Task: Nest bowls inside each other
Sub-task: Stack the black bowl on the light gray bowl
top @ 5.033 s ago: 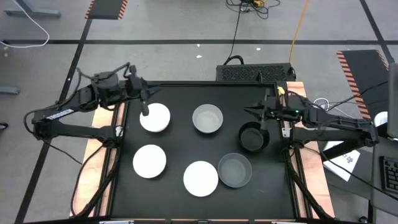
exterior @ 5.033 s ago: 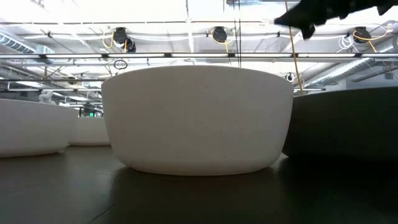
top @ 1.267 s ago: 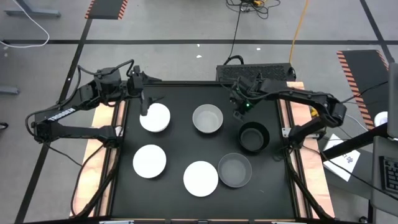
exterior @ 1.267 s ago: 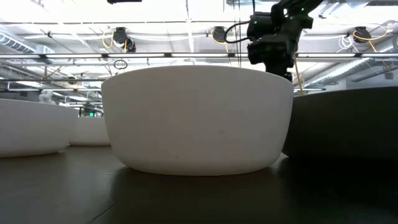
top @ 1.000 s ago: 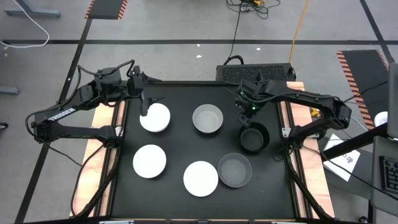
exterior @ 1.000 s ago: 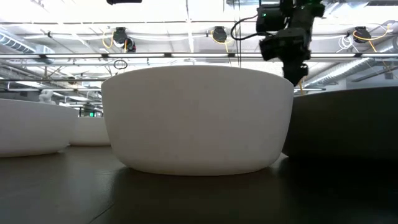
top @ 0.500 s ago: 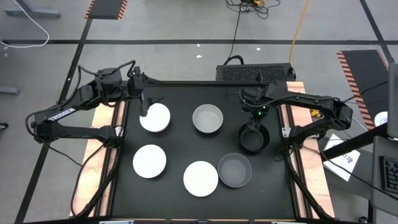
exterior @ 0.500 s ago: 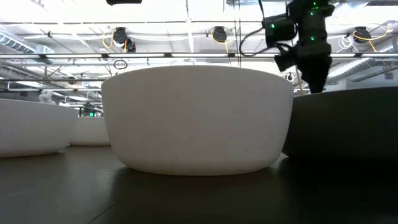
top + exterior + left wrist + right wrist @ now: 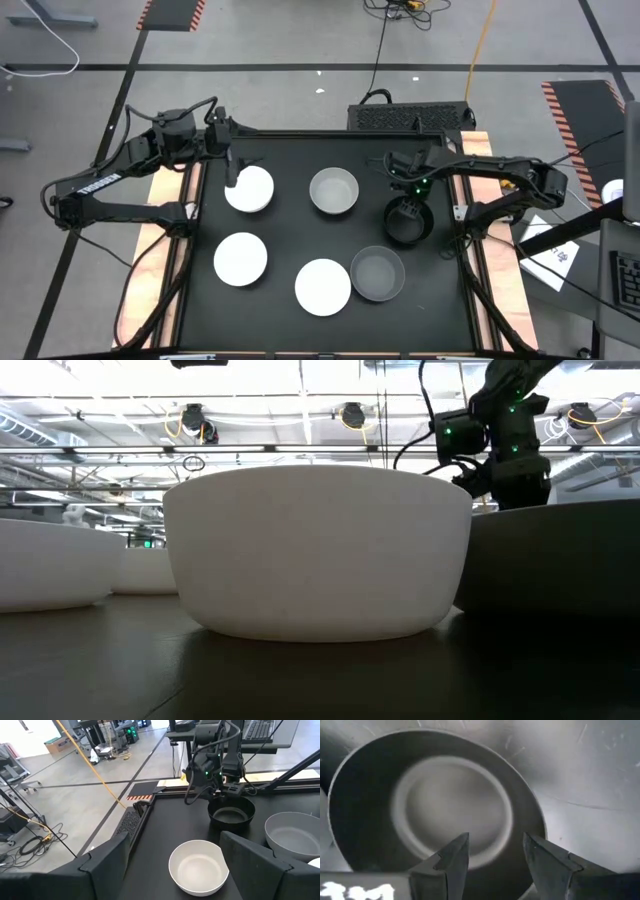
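Six bowls rest on their bases on the black table (image 9: 300, 150). Two white bowls (image 9: 240, 258) (image 9: 322, 286) and a grey bowl (image 9: 377, 273) stand near the front. A white bowl (image 9: 249, 189), a grey bowl (image 9: 333, 191) and a black bowl (image 9: 405, 224) stand farther back. My right gripper (image 9: 405, 203) hangs open over the black bowl (image 9: 435, 805), fingers pointing down, one over its inside, the other by its rim. My left gripper (image 9: 232, 178) stands open above the far-left rim of the white bowl (image 9: 196, 867).
A black box (image 9: 410, 115) sits just beyond the table's far edge. Wooden side boards (image 9: 170, 250) run along both flanks of the table. In the low view the front white bowl (image 9: 318, 555) and a grey bowl (image 9: 560, 560) block most of the table.
My right gripper has moved down, and now hangs low over the black bowl. No bowl has moved.
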{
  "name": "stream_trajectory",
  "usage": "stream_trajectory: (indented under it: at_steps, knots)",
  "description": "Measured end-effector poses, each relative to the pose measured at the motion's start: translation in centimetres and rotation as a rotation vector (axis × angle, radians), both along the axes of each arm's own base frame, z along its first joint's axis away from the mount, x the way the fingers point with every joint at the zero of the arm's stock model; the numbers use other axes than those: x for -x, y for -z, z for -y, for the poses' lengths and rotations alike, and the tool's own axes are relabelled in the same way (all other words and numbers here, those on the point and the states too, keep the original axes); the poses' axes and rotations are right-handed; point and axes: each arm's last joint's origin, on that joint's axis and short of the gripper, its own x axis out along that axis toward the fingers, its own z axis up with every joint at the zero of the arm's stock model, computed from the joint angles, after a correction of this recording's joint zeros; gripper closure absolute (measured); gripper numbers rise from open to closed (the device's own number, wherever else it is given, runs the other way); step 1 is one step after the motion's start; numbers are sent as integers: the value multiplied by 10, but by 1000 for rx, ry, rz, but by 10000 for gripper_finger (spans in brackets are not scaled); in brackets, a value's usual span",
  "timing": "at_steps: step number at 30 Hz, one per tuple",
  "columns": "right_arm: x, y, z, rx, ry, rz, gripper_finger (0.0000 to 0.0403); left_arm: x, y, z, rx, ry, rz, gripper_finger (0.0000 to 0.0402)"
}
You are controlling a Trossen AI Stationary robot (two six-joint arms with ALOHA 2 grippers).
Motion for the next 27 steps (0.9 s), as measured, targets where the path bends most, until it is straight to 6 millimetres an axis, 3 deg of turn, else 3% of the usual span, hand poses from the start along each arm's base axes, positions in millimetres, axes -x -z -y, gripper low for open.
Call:
stream_trajectory:
  at_steps: [27]
  knots:
    - [-4,7,2,34,-15,59,225,0,0,0,2,-1,1,87]
